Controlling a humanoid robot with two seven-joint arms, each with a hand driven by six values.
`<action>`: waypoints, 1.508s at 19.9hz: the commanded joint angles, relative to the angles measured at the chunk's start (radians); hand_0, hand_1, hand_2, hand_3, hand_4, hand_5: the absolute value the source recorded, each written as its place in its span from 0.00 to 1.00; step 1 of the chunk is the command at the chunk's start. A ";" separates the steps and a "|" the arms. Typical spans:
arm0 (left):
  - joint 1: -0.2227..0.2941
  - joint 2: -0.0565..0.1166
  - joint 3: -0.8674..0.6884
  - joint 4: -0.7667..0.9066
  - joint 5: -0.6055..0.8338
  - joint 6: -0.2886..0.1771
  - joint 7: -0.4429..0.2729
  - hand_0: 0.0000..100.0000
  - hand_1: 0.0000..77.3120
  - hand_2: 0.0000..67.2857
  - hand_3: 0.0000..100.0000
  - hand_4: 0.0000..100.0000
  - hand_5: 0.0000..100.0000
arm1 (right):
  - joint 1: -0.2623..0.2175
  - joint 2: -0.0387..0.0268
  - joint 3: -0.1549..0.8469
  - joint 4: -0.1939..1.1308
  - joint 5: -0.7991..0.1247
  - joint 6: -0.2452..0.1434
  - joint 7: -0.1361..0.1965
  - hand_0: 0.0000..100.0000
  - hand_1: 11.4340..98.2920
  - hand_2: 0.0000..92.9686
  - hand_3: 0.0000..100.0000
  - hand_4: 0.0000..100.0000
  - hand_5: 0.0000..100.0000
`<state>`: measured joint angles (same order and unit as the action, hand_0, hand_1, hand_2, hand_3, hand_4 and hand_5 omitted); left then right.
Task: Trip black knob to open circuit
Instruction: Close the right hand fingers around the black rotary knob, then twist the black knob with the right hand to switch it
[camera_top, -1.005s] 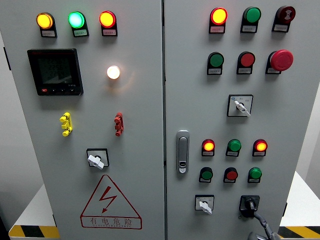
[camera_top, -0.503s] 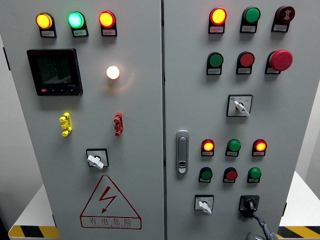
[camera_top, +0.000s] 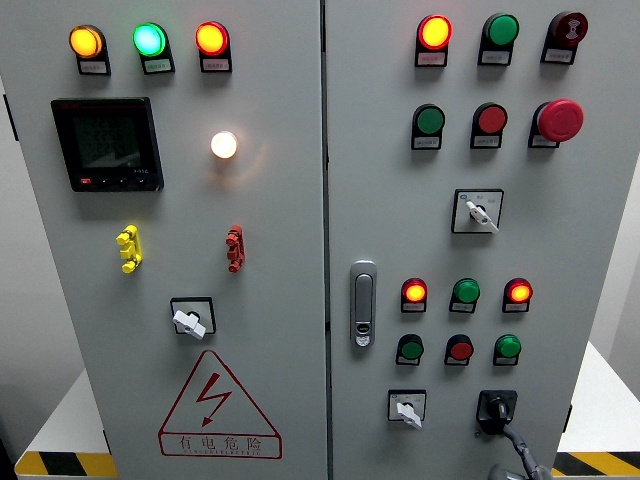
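The black knob (camera_top: 495, 407) sits low on the right door of the smooth grey metal cabinet (camera_top: 300, 220), on a square black plate. Its short bar handle runs roughly upright, leaning slightly. The right robot hand (camera_top: 520, 462), grey and jointed, shows only partly at the bottom edge, one finger (camera_top: 515, 440) reaching just beneath the knob; whether its fingers are apart or together cannot be told.

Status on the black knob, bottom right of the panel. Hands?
Right hand just under the black knob, one fingertip at its lower edge; grip unclear. Left hand not in view. Knob not yet turned. Nothing in the way.
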<state>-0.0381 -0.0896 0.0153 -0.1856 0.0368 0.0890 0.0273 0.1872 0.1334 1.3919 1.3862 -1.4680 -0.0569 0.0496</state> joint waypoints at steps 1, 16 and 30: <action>0.000 -0.001 0.000 0.000 0.000 0.000 0.000 0.00 0.00 0.29 0.26 0.10 0.09 | 0.000 0.0001 -0.005 0.000 0.000 0.000 -0.002 1.00 0.52 0.01 0.97 1.00 1.00; 0.000 0.001 0.000 0.000 0.000 0.000 0.000 0.00 0.00 0.29 0.26 0.10 0.09 | 0.008 0.0016 -0.027 0.014 0.000 0.005 -0.013 1.00 0.51 0.02 0.99 1.00 1.00; 0.000 0.001 0.000 0.000 0.000 0.000 0.000 0.00 0.00 0.29 0.26 0.10 0.09 | 0.006 0.0016 -0.027 0.017 0.000 0.011 -0.023 1.00 0.49 0.02 0.99 1.00 1.00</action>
<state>-0.0384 -0.0893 0.0153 -0.1856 0.0368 0.0890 0.0276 0.1949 0.1350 1.3596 1.4053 -1.4686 -0.0434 0.0263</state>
